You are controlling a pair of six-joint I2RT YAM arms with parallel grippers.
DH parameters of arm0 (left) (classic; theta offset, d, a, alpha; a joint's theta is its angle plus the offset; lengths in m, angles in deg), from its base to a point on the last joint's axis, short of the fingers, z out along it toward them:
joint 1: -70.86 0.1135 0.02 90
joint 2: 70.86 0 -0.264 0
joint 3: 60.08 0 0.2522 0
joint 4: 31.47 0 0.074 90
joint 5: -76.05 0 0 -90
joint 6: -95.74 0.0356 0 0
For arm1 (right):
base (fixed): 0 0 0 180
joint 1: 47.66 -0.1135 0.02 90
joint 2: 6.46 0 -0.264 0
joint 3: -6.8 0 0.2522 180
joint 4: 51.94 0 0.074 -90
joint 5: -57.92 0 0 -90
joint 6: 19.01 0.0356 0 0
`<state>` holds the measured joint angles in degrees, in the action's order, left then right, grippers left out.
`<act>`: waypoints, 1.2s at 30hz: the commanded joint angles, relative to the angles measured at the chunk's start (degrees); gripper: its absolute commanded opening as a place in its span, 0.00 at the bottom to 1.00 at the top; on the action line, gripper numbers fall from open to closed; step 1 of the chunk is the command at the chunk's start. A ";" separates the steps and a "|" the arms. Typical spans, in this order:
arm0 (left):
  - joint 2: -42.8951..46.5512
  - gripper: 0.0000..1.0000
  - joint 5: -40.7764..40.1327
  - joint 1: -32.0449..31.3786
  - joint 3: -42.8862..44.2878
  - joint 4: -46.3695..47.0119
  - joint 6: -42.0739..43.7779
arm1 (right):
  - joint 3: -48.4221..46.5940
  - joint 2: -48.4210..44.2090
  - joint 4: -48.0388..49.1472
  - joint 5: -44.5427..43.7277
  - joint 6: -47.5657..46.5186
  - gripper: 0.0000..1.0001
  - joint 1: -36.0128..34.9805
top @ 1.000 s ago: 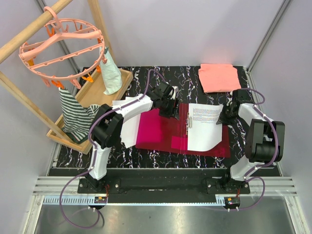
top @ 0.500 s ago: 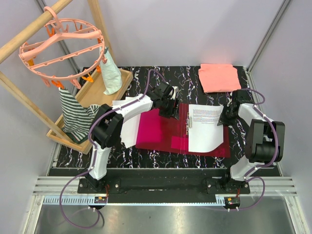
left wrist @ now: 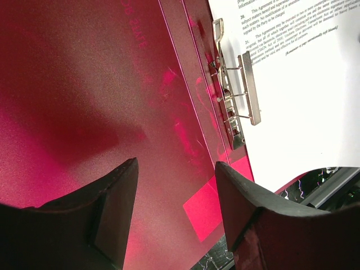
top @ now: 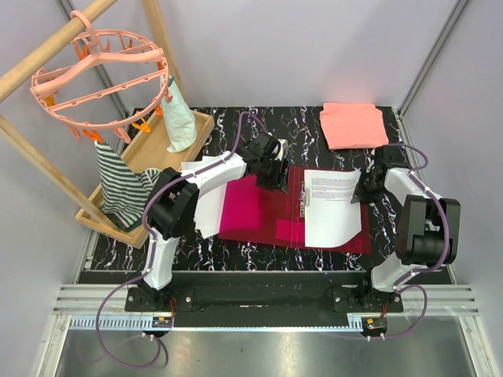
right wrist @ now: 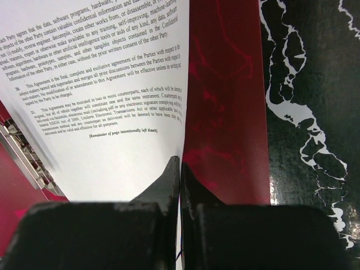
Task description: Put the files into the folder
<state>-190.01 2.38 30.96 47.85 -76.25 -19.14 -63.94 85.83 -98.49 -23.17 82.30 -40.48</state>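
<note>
The crimson folder (top: 259,212) lies open on the black marbled table. Its metal clip (top: 304,198) runs along the spine and shows in the left wrist view (left wrist: 239,95). A printed white sheet, the files (top: 330,206), lies on the folder's right half with its top right edge raised. My right gripper (top: 363,187) is shut on that edge (right wrist: 112,107), above the folder's right half (right wrist: 225,112). My left gripper (top: 271,174) hovers open and empty over the folder's left half (left wrist: 95,101). Another white sheet (top: 206,206) lies left of the folder, partly under my left arm.
A salmon-pink folded cloth (top: 352,124) lies at the back right. A wooden tray (top: 149,153) with a pale bag and a striped cloth stands at the left under a pink clip hanger (top: 98,75) on a wooden frame.
The sheet's lower right corner has settled flatter onto the folder, and the right gripper has shifted slightly with the sheet's edge. The left arm has not moved.
</note>
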 commanded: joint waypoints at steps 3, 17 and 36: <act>1.55 0.60 0.98 -0.27 1.98 1.06 0.19 | 1.33 -1.59 1.77 3.13 1.69 0.00 -0.50; 15.86 0.69 0.71 4.11 -7.67 0.79 0.80 | -1.12 -4.92 0.02 -3.01 2.57 0.75 -0.59; 33.55 0.77 -2.98 19.51 -37.12 4.39 1.43 | -13.79 -14.42 -2.80 0.76 7.50 1.00 -20.09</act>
<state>-154.93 1.16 50.26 13.06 -76.23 -16.78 -77.14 73.13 -101.99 -28.05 88.25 -58.97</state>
